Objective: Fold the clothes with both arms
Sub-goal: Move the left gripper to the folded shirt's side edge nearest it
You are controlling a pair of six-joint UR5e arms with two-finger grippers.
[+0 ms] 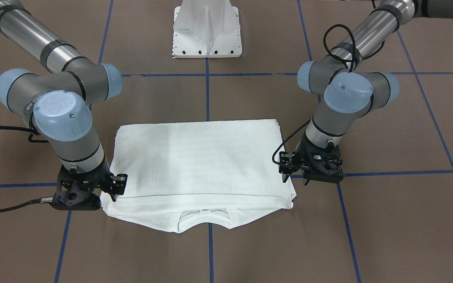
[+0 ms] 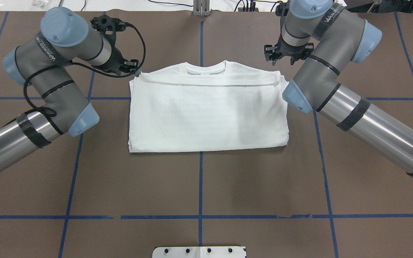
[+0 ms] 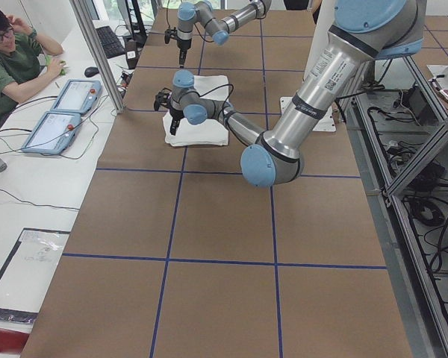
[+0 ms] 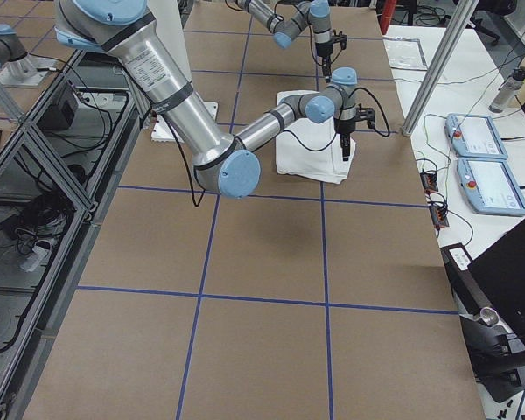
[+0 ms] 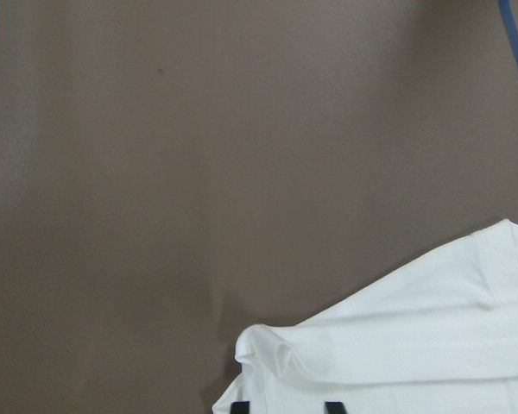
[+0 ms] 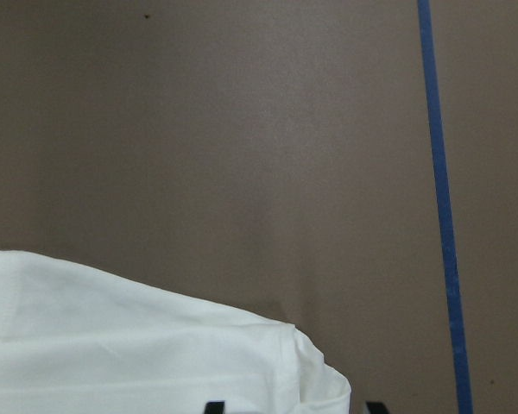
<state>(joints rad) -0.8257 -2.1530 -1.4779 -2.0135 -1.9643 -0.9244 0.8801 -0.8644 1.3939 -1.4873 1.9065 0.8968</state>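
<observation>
The clothes are one white T-shirt (image 1: 199, 161) (image 2: 206, 114), folded into a flat rectangle on the brown table. Its ribbed collar (image 1: 205, 220) and small neck label stick out at the edge far from the robot. My left gripper (image 1: 297, 179) (image 2: 134, 68) hangs over the shirt's far corner on its own side. The left wrist view shows this gripper (image 5: 285, 407) open, its black fingertips apart over a rumpled cloth corner (image 5: 276, 354). My right gripper (image 1: 106, 194) (image 2: 281, 55) stands at the opposite far corner. It is open (image 6: 294, 407) too, with a slightly narrower gap above the cloth (image 6: 112, 345).
The white pedestal base (image 1: 207, 35) stands at the robot's edge of the table. Blue tape lines (image 2: 200, 186) grid the brown top. In the exterior left view a person (image 3: 7, 60) sits at a side desk with control tablets (image 3: 63, 112), behind a metal post (image 3: 97, 52).
</observation>
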